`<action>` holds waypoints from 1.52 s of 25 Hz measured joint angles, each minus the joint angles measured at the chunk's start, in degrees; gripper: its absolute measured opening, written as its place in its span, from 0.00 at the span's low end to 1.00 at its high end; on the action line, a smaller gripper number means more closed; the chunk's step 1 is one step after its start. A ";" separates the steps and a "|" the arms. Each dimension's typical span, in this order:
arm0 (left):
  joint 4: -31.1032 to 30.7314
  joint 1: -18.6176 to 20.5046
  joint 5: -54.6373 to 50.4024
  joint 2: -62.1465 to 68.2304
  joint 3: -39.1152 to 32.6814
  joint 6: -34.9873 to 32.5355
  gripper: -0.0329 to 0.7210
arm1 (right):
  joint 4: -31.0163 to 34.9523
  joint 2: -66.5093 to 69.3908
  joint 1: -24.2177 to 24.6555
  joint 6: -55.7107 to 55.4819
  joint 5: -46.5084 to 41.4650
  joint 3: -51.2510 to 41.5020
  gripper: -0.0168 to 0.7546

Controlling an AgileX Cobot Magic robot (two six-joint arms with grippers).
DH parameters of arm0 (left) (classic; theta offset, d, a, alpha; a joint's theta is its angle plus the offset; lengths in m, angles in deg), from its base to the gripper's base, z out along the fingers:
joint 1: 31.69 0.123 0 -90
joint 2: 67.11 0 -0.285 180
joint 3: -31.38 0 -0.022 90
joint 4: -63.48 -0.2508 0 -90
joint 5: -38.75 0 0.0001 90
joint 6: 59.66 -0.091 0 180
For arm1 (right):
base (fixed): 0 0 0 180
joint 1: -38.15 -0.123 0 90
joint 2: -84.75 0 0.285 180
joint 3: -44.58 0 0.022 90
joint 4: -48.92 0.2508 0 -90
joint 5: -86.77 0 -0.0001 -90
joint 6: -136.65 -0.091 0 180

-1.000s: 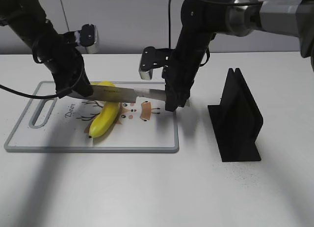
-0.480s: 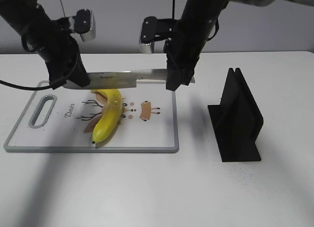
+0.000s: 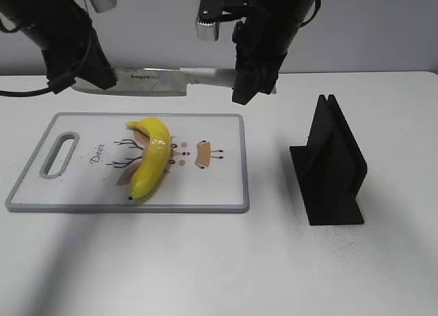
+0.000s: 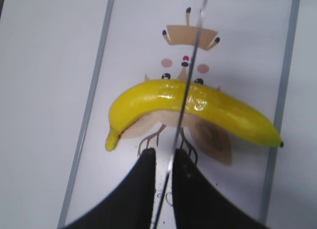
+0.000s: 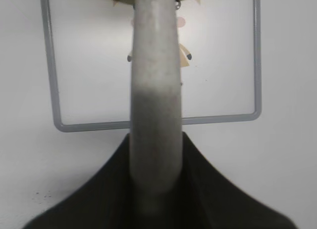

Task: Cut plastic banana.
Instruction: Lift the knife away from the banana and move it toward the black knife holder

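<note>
plastic banana (image 3: 150,157) lies whole mid-board, nearer the cutting board's (image 3: 226,193) back edge | cleaver (image 3: 154,81) level above the far edge | left gripper (image 3: 85,76) pinches blade tip, right gripper (image 3: 248,90) clamps handle (cream) | let go with left, carry knife up and toward the black stand with right

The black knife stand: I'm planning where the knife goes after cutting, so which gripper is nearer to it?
Right. The right gripper, clamped on the knife's handle, is up and left of the black stand. The left gripper pinches the blade's far end, over the cutting board's left part.
</note>
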 joint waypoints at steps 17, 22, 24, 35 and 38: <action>2.44 -0.24 6.66 -14.00 0.00 28.24 0.91 | 1.82 -6.69 -0.37 -5.26 -1.52 -4.55 0.25; -7.79 -0.18 6.52 -18.05 0.00 42.80 0.89 | 0.95 -10.91 -0.37 -13.78 -1.85 -8.19 0.25; -12.89 -0.18 5.04 -19.60 0.00 49.35 0.87 | -0.42 -12.53 -0.37 -21.46 -2.45 -8.64 0.25; -26.17 4.84 -8.88 -25.74 -3.29 70.97 0.81 | -5.70 -22.43 -0.43 -56.80 -2.57 -14.81 0.25; -24.51 7.37 -9.05 -29.45 -7.43 71.27 0.80 | -5.70 -26.51 -0.43 -59.26 -2.57 -20.67 0.25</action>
